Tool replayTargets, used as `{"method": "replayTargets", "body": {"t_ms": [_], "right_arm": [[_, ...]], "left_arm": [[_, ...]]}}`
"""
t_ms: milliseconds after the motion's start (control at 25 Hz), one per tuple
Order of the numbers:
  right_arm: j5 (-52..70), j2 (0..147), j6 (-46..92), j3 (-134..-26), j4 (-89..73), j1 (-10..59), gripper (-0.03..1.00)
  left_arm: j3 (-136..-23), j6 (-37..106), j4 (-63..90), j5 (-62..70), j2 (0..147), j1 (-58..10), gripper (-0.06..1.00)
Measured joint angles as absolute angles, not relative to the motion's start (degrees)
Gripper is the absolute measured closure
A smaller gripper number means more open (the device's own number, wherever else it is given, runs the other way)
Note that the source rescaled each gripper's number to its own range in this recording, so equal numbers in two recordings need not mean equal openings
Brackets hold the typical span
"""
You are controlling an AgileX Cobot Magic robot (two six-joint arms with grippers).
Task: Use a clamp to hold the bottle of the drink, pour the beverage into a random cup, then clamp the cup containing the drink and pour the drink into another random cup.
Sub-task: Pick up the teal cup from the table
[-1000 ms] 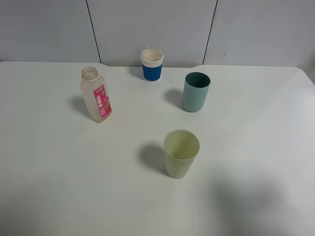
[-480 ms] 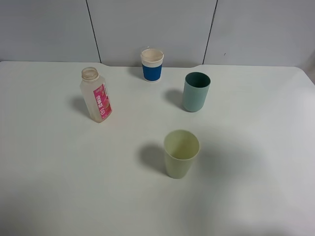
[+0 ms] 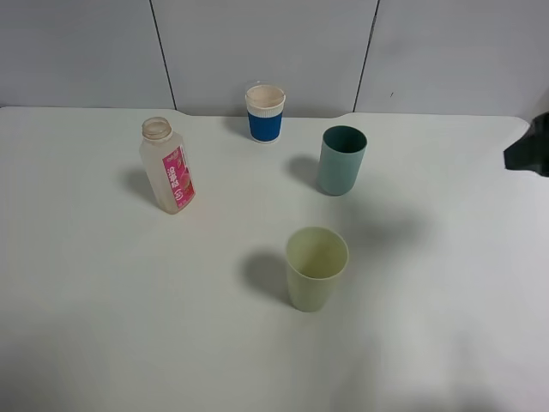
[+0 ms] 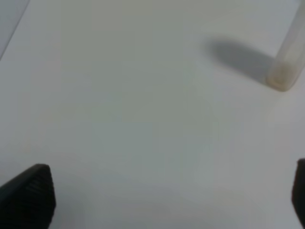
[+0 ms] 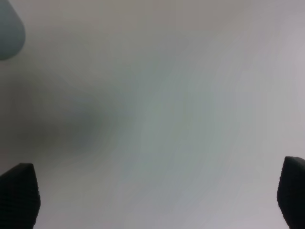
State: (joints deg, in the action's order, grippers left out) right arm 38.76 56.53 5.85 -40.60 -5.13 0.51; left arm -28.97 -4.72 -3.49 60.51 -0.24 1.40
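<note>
On table point(image 3: 86, 300), bottle point(image 3: 168, 177) and yellow-green cup point(image 3: 316, 268) stand apart; left end effector point(image 4: 164, 195) released; right end effector point(image 5: 156, 193) released.

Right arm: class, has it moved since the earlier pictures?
Yes. The right arm has come in at the right edge, towards the unmoved teal cup; earlier it was out of view.

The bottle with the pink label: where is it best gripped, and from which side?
Grip the bottle across its squarish body at label height, below the wide neck, coming level from the left, probably. It stands upright; the nearest cup stands apart to its right.
</note>
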Motion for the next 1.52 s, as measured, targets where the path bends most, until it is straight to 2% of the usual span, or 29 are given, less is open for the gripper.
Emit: {"method": "replayTargets", "body": {"t_ms": [400,560,1520], "right_arm": [[28.3,71.9,4.6,-40.6,-2.7,12.1,-0.03],[24.9,76.5,3.0,-40.6,0.4,14.7,-0.03],[6.5,92.1,0.0,-40.6,8.0,16.2,-0.03]], "left_arm": [[-29.0,-4.7,-3.5,60.5,-0.2,1.4,-0.06],[-29.0,-4.7,-3.5,60.5,-0.2,1.4,-0.06],[-29.0,-4.7,-3.5,60.5,-0.2,1.4,-0.06]]}}
